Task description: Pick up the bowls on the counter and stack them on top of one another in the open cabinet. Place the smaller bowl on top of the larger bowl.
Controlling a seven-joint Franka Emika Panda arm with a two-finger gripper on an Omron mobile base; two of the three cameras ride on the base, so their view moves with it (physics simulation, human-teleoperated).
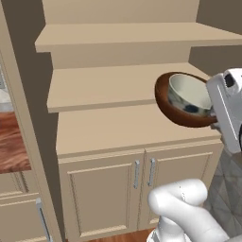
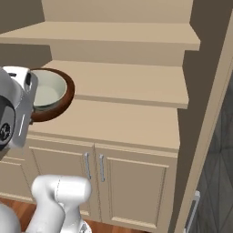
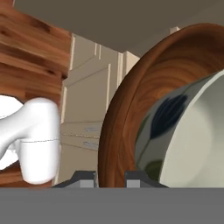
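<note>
Two bowls are seen nested in the left base view: the smaller bowl (image 1: 189,94) (pale, dark bluish marks outside) sits inside the larger bowl (image 1: 176,105), and both are tipped on edge with openings facing left. They are carried at the right, above the open cabinet's (image 1: 123,127) lowest shelf, not resting on it. The hand (image 1: 215,116) is at the brown rim, mostly hidden by the white wrist. A strip of the worktop (image 1: 12,142) is visible at far left.

Right base view: same pair at the left, larger bowl (image 2: 63,93) w/ smaller bowl (image 2: 45,93) inside, held up over the cabinet's (image 2: 127,123) shelf edge, partly covered by the arm's wrist.

Hand view: the two fingertips (image 3: 85,178) are seen either side of the larger bowl's (image 3: 131,113) thick rim, so the hand (image 3: 110,179) is pinching that rim. The smaller bowl (image 3: 192,140) lies inside, to the right. Wood-grain floor (image 3: 30,52) appears at upper left.
</note>
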